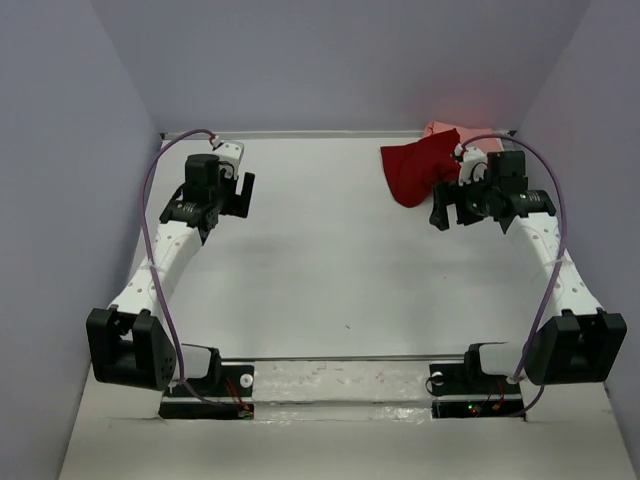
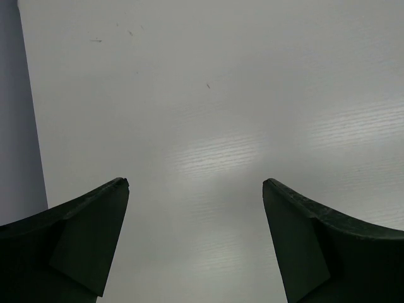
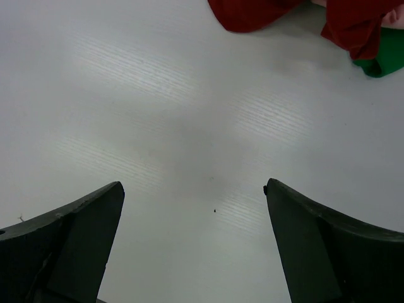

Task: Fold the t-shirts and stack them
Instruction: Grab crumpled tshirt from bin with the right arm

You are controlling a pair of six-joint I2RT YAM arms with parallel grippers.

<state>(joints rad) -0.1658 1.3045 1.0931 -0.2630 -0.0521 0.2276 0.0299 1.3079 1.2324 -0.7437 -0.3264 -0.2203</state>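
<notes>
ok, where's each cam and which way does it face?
Top external: above and behind, looking down over the table; left arm, right arm show whole.
Left wrist: on that wrist, faces down at table; open left pincer shows.
Right wrist: on that wrist, faces down at table; open right pincer, green fabric show.
Shared: top and right wrist both catch the dark red t-shirt.

The tabletop is smooth and a little shiny, with thin lines. The dark red t-shirt is soft, crumpled cloth.

white table, grey enclosure walls
</notes>
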